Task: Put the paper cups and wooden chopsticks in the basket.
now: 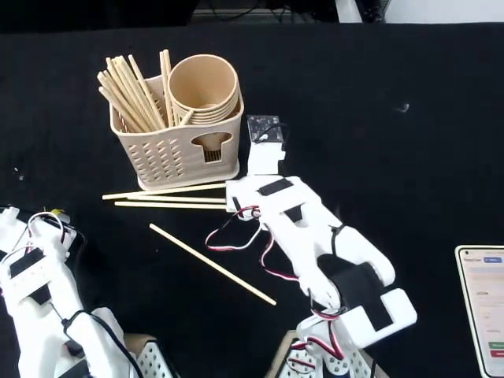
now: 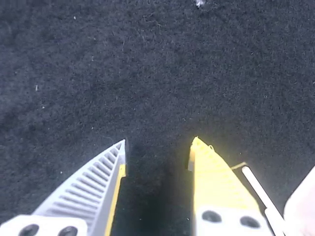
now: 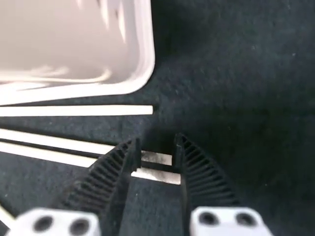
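A beige slotted basket (image 1: 169,153) stands at the back left, holding a stack of paper cups (image 1: 203,83) and several wooden chopsticks (image 1: 126,94). Three chopsticks (image 1: 169,197) lie side by side on the cloth just in front of it, and a fourth (image 1: 211,264) lies diagonally nearer the arms. My right gripper (image 3: 155,147) is open, low over the ends of two chopsticks (image 3: 157,158) by the basket's corner (image 3: 142,59), with the third chopstick (image 3: 74,110) just beyond. My left gripper (image 2: 158,142) is open over bare black cloth at the near left (image 1: 31,219).
A black cloth covers the table. A phone (image 1: 482,303) lies at the right edge. The right arm's body (image 1: 315,244) stretches from the front centre toward the basket. Open cloth lies to the right of and behind the basket.
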